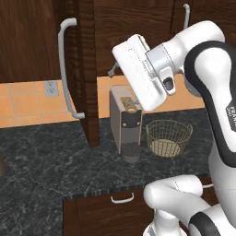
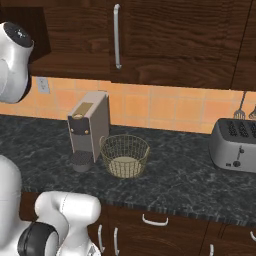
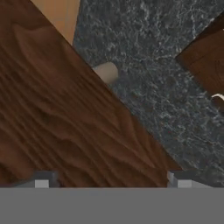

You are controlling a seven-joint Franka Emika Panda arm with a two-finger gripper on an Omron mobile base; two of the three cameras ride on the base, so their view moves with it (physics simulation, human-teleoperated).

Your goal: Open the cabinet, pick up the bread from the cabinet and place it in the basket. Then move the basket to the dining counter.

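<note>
The cabinet's left door stands swung out edge-on, its long curved handle facing left; another door with its handle is closed. My hand is raised just right of the open door, above the coffee machine. In the hand view the gripper is open, fingertips wide apart with nothing between them, close against a wood-grain cabinet panel. The wire basket sits empty on the black granite counter beside the coffee machine. The bread and the dining counter are out of view.
A grey coffee machine stands left of the basket. A toaster sits far right. Below the counter edge is a drawer with a short handle. A pale rounded thing peeks past the panel's edge; I cannot tell what it is.
</note>
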